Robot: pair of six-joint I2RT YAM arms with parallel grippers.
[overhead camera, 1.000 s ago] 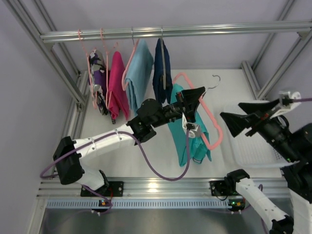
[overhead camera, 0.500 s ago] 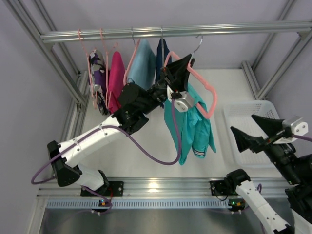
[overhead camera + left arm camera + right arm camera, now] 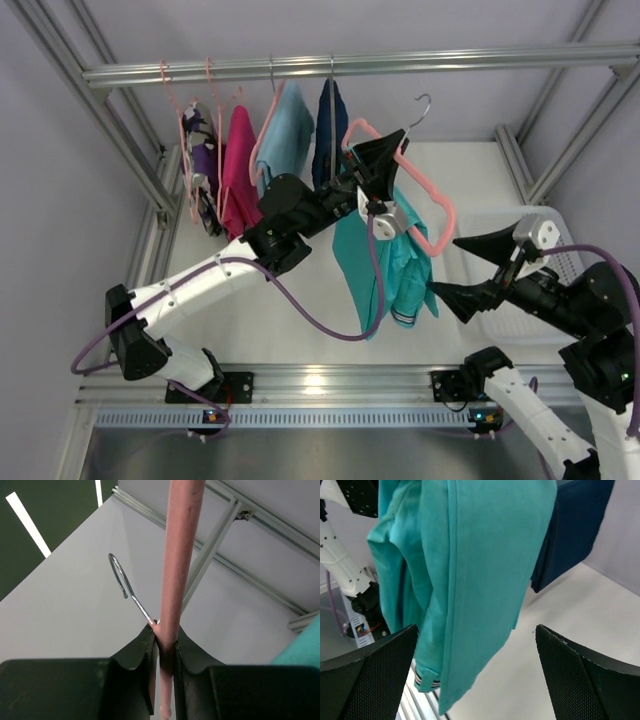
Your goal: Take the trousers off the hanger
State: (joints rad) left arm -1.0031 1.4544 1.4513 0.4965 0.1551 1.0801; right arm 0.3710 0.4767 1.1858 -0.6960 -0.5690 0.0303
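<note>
The teal trousers (image 3: 385, 265) hang folded over the salmon-pink hanger (image 3: 432, 208), held in the air below the rail. My left gripper (image 3: 383, 160) is shut on the hanger near its silver hook (image 3: 421, 107); in the left wrist view the pink bar (image 3: 181, 555) runs between the shut fingers, next to the hook (image 3: 125, 585). My right gripper (image 3: 478, 270) is open, just right of the trousers' lower edge and apart from them. The right wrist view shows the trousers (image 3: 470, 565) hanging ahead of the wide-open fingers (image 3: 375, 670).
A metal rail (image 3: 360, 66) at the back carries pink hangers with magenta (image 3: 238, 175) and sky-blue (image 3: 288, 140) garments and a navy garment (image 3: 333, 135). A white basket (image 3: 535, 320) sits on the table at the right, under my right arm.
My left gripper shifted the hanger and trousers slightly left and up. My right gripper swung down and left, from beside the basket to close by the trousers' lower right edge.
</note>
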